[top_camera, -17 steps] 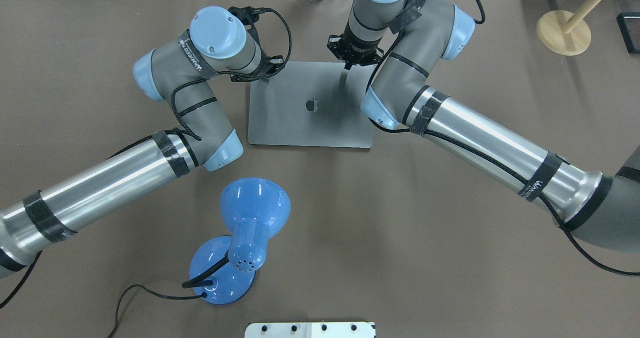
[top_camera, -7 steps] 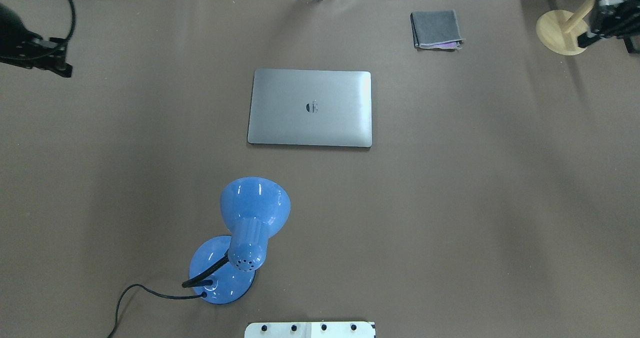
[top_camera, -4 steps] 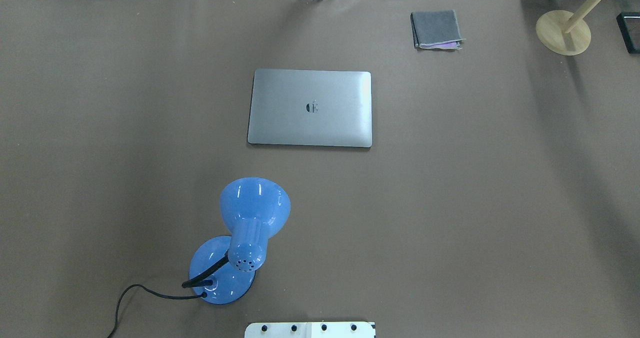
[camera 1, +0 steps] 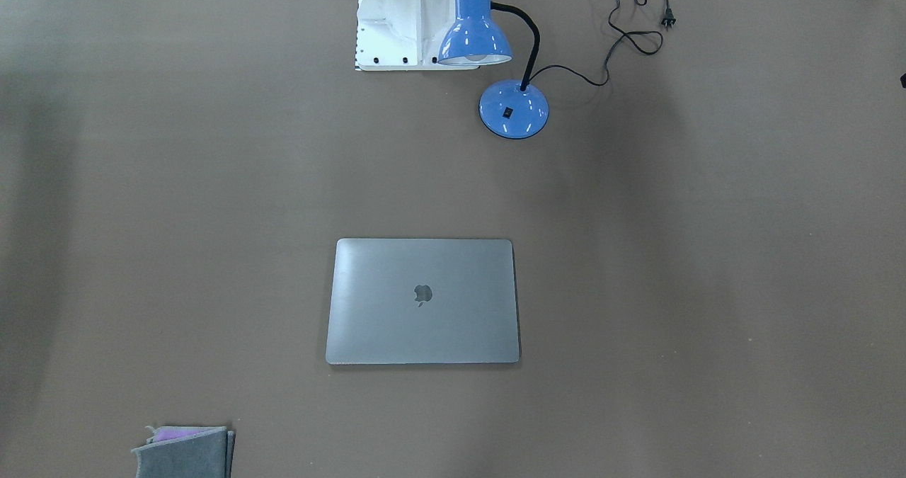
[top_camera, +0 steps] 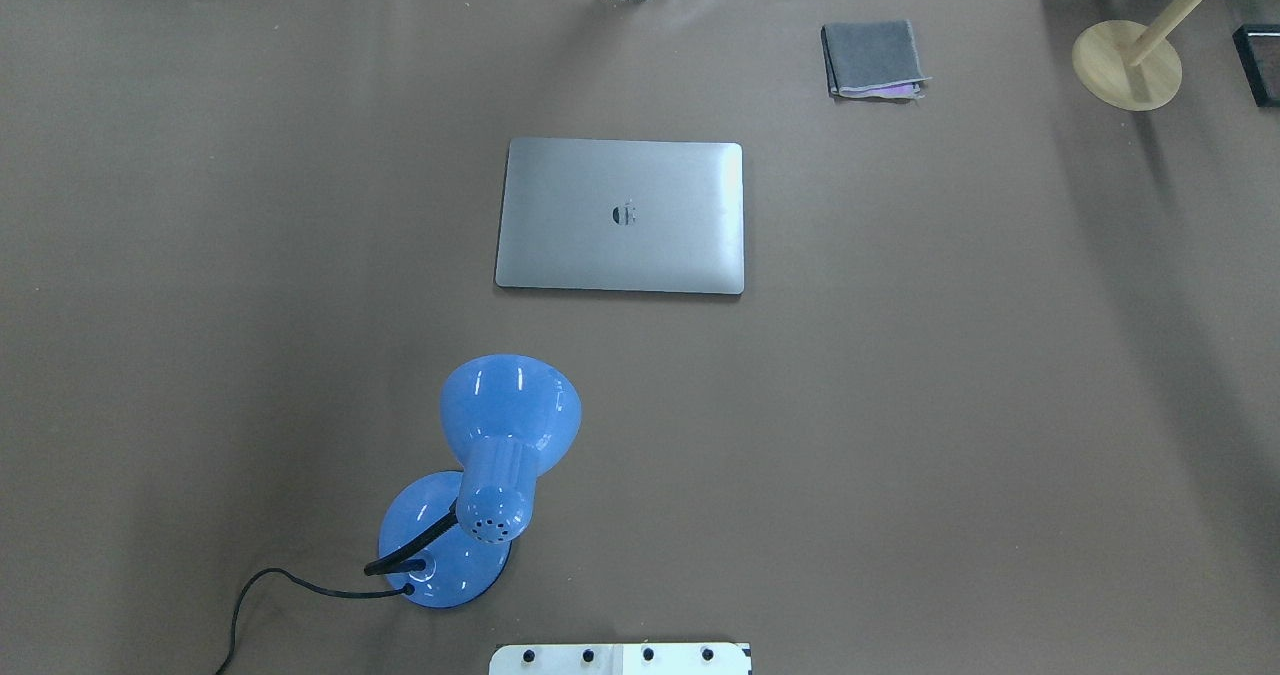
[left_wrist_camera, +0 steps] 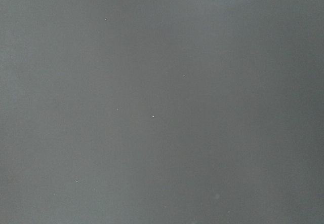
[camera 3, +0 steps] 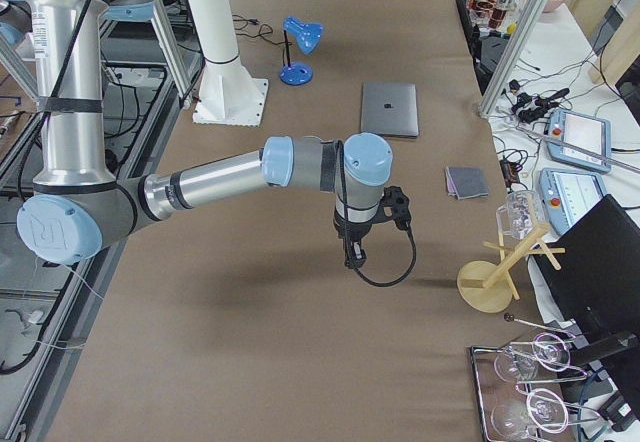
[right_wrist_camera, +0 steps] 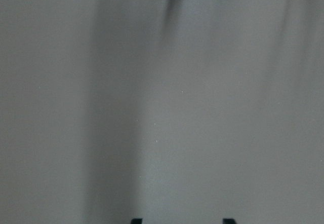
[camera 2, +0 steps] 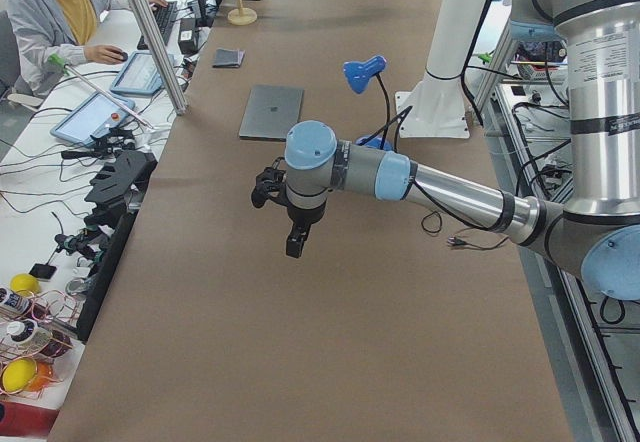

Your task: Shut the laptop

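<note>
The space-grey laptop (top_camera: 620, 215) lies flat on the brown table with its lid down and the apple logo up; it also shows in the front-facing view (camera 1: 422, 301). Neither gripper is near it. My left gripper (camera 2: 295, 247) hangs over bare table far from the laptop (camera 2: 272, 112), and I cannot tell if it is open or shut. My right gripper (camera 3: 352, 255) hangs over bare table at the other end. In the right wrist view the right gripper (right_wrist_camera: 183, 221) holds nothing, and its two fingertips (right_wrist_camera: 136, 220) stand apart at the bottom edge.
A blue desk lamp (top_camera: 500, 455) with a black cord stands near the robot's white base (top_camera: 620, 658). A folded grey cloth (top_camera: 872, 58) lies at the far right. A wooden stand (top_camera: 1127, 63) is at the far right corner. Operators' desks line the far side.
Both arms, which were at the laptop's far edge 2.4 s ago, have pulled away sideways out of the overhead view. The laptop's raised far edge has come down, and it now lies flat and shut.
</note>
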You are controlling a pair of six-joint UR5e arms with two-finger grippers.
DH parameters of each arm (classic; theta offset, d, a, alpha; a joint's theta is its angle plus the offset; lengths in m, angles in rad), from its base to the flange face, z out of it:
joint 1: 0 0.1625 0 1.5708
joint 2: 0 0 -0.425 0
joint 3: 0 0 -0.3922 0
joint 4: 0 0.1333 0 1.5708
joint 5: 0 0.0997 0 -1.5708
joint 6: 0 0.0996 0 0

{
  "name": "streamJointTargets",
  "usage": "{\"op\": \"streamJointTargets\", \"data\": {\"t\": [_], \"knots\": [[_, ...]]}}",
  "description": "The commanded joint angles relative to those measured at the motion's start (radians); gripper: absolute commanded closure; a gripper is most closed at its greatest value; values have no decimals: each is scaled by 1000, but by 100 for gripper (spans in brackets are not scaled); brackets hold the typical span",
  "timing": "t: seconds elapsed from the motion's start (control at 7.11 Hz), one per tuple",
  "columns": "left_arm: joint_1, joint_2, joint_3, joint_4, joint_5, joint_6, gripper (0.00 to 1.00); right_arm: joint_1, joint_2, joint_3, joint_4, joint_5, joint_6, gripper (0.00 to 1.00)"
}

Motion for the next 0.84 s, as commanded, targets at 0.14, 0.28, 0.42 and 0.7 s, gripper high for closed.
{"op": "streamJointTargets", "data": {"t": [0.14, 0.28, 0.42, 0.7], "knots": [[-3, 2, -9, 3, -2, -6, 2, 1, -27, 23, -1, 6, -3, 0], [-1, -1, -12, 5, -2, -38, 2, 1, -32, 24, -1, 6, -3, 0], [-1, -4, -14, 2, -2, -53, 2, 1, -32, 24, -1, 6, -3, 0], [-3, -12, -11, -6, 8, -56, 2, -1, -30, 23, 1, 6, -3, 0]]}}
